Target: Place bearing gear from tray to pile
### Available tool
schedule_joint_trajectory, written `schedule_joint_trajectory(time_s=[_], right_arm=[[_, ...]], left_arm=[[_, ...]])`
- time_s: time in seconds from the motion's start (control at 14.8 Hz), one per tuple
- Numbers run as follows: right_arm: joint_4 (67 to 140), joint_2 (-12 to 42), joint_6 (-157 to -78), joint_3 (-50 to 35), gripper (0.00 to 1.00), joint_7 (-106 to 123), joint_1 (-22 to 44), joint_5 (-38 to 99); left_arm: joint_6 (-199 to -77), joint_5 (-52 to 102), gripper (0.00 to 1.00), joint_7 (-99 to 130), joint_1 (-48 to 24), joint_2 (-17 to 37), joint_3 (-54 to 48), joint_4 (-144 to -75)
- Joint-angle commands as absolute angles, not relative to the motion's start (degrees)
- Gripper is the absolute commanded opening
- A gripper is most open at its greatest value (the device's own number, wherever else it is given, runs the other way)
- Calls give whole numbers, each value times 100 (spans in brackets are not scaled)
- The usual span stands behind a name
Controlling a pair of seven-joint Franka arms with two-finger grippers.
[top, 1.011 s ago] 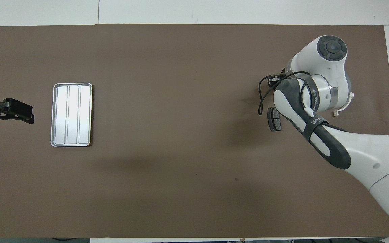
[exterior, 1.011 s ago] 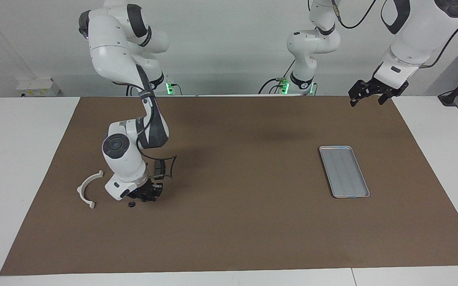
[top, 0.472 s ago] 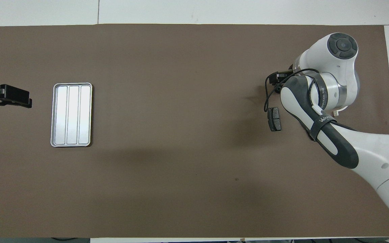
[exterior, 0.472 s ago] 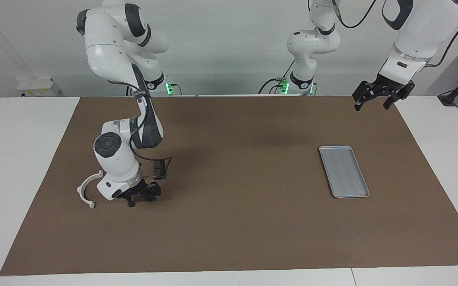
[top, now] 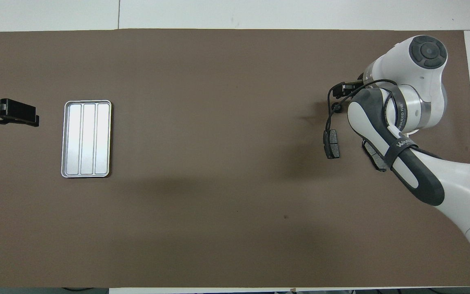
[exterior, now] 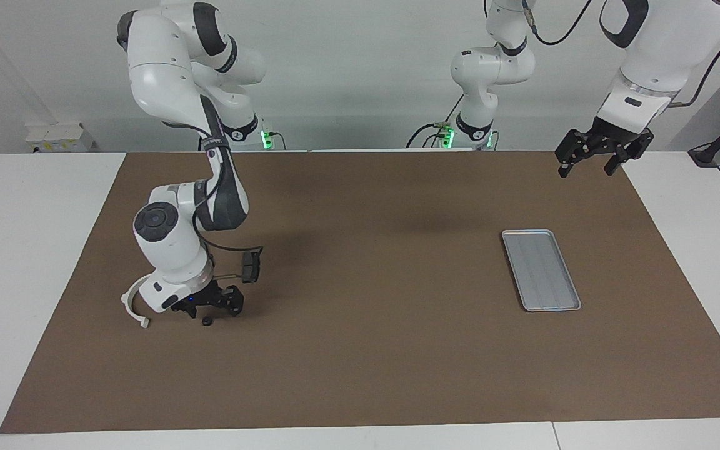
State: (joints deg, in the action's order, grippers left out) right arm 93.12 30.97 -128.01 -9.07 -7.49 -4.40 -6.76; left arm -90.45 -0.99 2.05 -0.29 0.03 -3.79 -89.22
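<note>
2 high opposed cameras share the table (exterior: 54, 250)

Bearing gear (exterior: 207, 322) out of the tray (exterior: 540, 269)
Small dark, seemingly ring-shaped, it lies on the mat beside the white bracket (exterior: 133, 302); the ribbed silver tray is bare.

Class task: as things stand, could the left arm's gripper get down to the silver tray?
Probably yes. The left gripper hangs in the air at the left arm's end of the table, and nothing stands between it and the tray, which holds nothing.
</note>
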Motion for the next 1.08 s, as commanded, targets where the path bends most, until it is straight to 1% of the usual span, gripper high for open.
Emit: schedule_joint_trajectory(time_s=[0.0, 0.13, 0.2, 0.34, 0.54, 0.81, 1.01], right_arm=[[9404, 2901, -12648, -993, 100, -800, -571, -773], [9422, 2734, -12508, -984, 100, -800, -554, -765], [9439, 2551, -12333, -915, 100, -791, -493, -747], [9562, 2094, -11973, -591, 100, -826, -169, -660], [9580, 1391, -11138, -431, 100, -826, -62, -187], [9589, 407, -10014, -413, 100, -826, 87, -132], [9571, -174, -9240, -413, 100, -826, 97, -123]], left_arm=[[-9079, -35, 100, 114, -97, 35, -308, -8842], [-9088, -35, 100, 114, -97, 35, -308, -8851], [-9097, -35, 100, 114, -97, 35, -308, -8851], [-9097, -35, 100, 114, -97, 35, -308, -8851], [-9097, -35, 100, 114, -97, 26, -308, -8859], [-9105, -35, 100, 114, -88, 18, -299, -8877], [-9105, -35, 100, 114, -88, 18, -308, -8877]])
